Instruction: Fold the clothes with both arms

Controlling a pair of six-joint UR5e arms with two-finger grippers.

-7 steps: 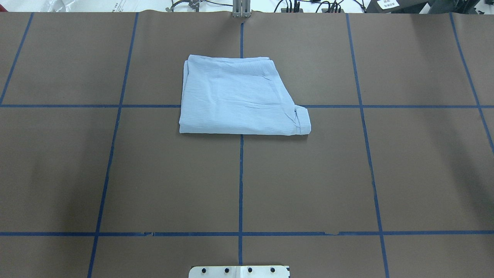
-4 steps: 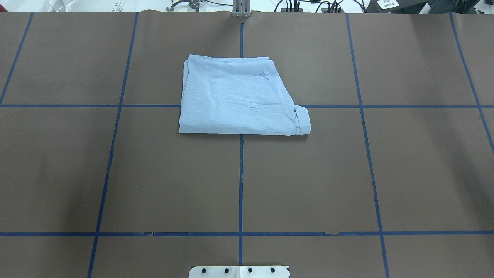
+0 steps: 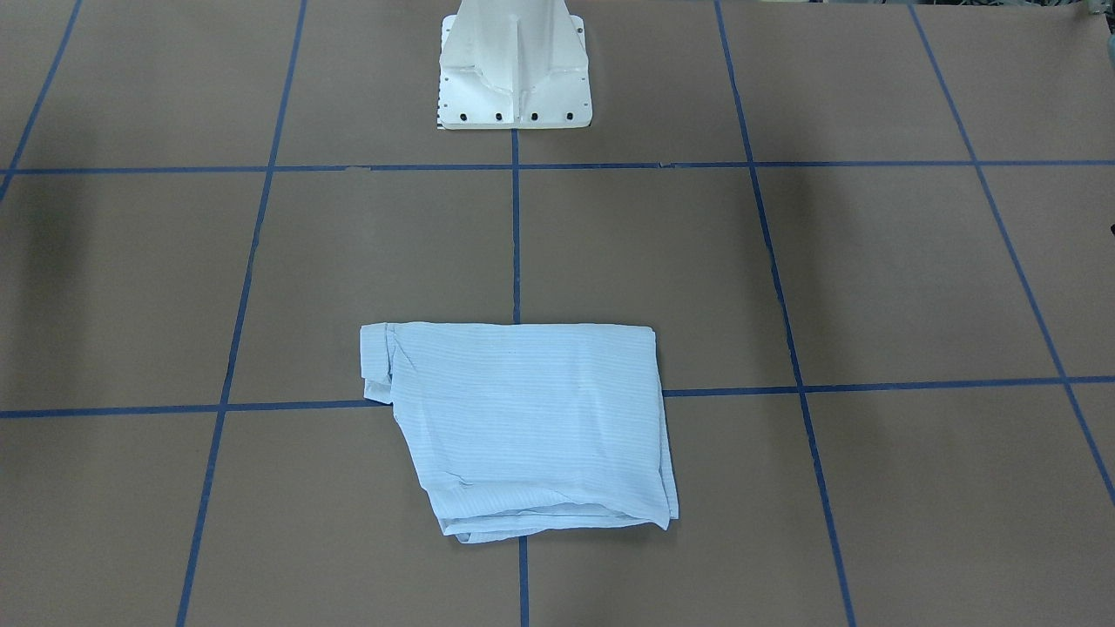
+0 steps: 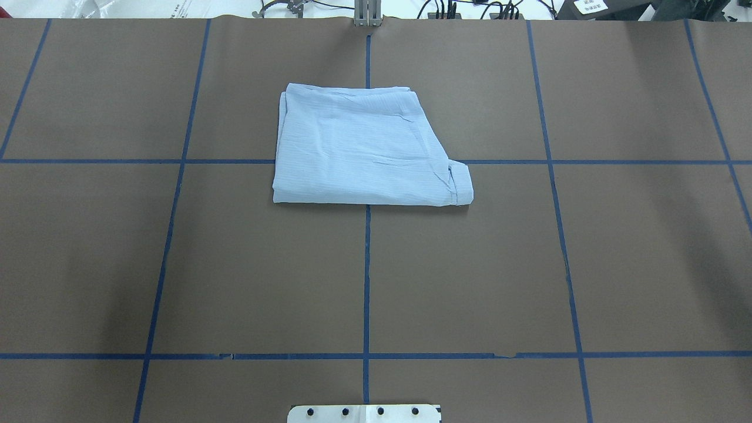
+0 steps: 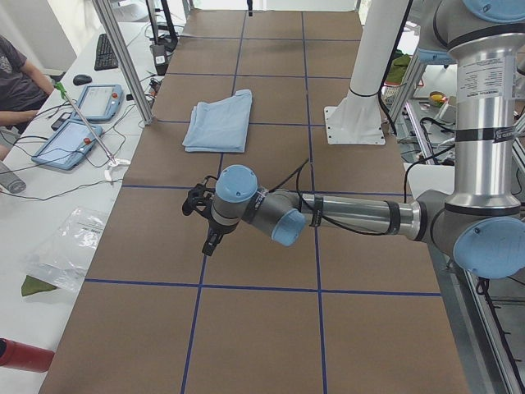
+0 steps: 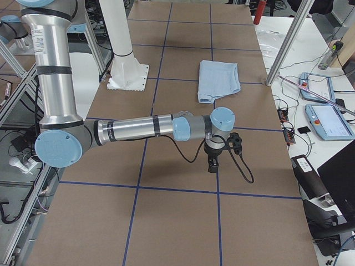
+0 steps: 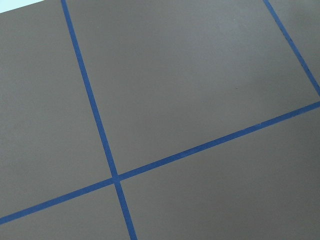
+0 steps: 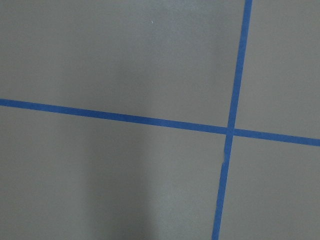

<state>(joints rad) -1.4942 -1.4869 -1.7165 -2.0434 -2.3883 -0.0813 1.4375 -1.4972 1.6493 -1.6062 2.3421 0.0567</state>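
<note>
The clothes are one pale blue striped shirt (image 4: 364,153), folded into a compact rectangle and lying flat on the brown table past its middle (image 3: 531,418) (image 5: 220,123) (image 6: 219,77). Both arms are away from it. The left arm (image 5: 353,215) stretches high over the table's left end, and its gripper (image 5: 209,242) points down above bare table. The right arm (image 6: 133,128) reaches over the right end with its gripper (image 6: 212,163) also pointing down. I cannot tell whether either gripper is open or shut. Both wrist views show brown table and blue tape, the left one also a pale patch in the corner.
The white pedestal base (image 3: 514,78) (image 5: 357,123) stands at the robot's side of the table. Blue tape lines (image 4: 366,282) grid the surface. A person (image 5: 16,82) sits by tablets (image 5: 82,123) on a side bench. A red bottle (image 5: 20,355) lies there too.
</note>
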